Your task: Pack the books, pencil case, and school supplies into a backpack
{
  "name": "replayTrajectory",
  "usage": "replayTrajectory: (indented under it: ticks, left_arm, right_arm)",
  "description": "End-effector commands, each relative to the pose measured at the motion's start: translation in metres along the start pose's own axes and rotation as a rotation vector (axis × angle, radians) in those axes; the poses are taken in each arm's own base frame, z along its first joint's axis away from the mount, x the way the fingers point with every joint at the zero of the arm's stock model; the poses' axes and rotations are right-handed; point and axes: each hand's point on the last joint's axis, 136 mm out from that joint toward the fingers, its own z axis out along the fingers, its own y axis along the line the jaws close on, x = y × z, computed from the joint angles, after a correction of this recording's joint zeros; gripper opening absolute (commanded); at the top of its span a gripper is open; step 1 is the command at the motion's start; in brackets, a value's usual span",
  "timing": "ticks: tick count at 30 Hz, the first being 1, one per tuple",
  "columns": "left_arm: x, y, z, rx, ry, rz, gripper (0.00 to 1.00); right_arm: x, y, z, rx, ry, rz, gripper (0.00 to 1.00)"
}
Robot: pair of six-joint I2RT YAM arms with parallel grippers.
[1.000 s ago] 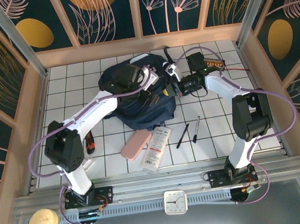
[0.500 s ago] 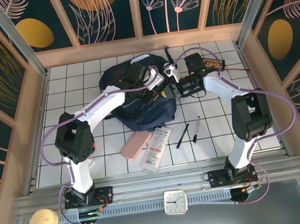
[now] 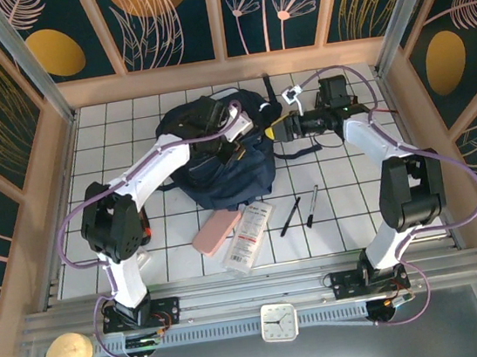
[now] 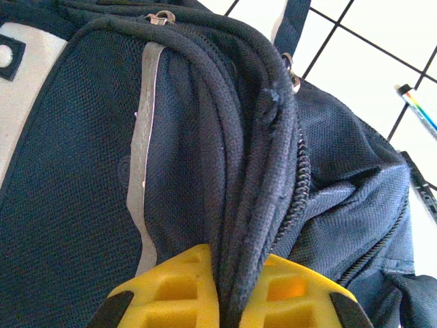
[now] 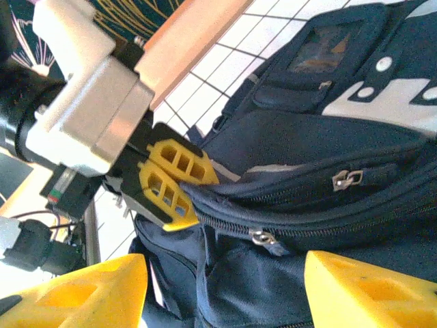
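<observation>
Top view first: the backpack [image 3: 220, 172] lay at the far middle of the bench [image 3: 349, 217] with both arms on it; the left tool [image 3: 234, 146] was closed on the bag's upper fabric; the right tool [image 3: 278, 129] sat at the bag's right edge. Nearer the arms, apart from the bag, lay the pink pencil case [image 3: 217, 231], the white booklet [image 3: 247, 230] just beside it on the right, and two pens [image 3: 290, 216] further right; none of these was packed yet.

Left wrist view: the yellow fingers [image 4: 171, 290] were clamped tight on a thick fold of the bag's rim, zip teeth running alongside; a solid pinch, that.

Right wrist view: its own fingers [image 5: 75, 294] stood wide apart, gripping nothing, with the bag's side lying beyond them; the left tool was there pinching the rim, and a zip pull [image 5: 345, 179] hung nearby.

The step looked like opening the mouth; done well, the left keeps the rim taut while the right takes the opposite lip or a pull and draws it away without dragging the whole bag. The bag's inside was hidden; I could not tell whether anything lay within.
</observation>
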Motion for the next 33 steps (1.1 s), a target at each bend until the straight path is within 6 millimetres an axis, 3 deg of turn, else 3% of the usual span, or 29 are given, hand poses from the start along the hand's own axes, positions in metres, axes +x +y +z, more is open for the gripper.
replayTrajectory:
  ticks: [1, 12, 22, 33]
  left_arm:
    - [-0.028, -0.015, -0.039, 0.079, -0.107, -0.003, 0.0]
    - [-0.035, -0.018, -0.052, 0.164, -0.17, -0.039, 0.0]
    - [-0.031, -0.03, -0.058, 0.256, -0.194, -0.037, 0.0]
    - [-0.038, -0.035, -0.057, 0.311, -0.213, -0.034, 0.0]
  right_arm:
    - [0.006, 0.009, 0.006, -0.017, 0.035, -0.045, 0.63]
    - [0.013, -0.007, 0.046, -0.061, 0.065, -0.061, 0.6]
    - [-0.004, -0.022, 0.06, -0.04, 0.027, -0.103, 0.56]
    - [0.006, -0.029, 0.083, -0.04, 0.073, -0.216, 0.59]
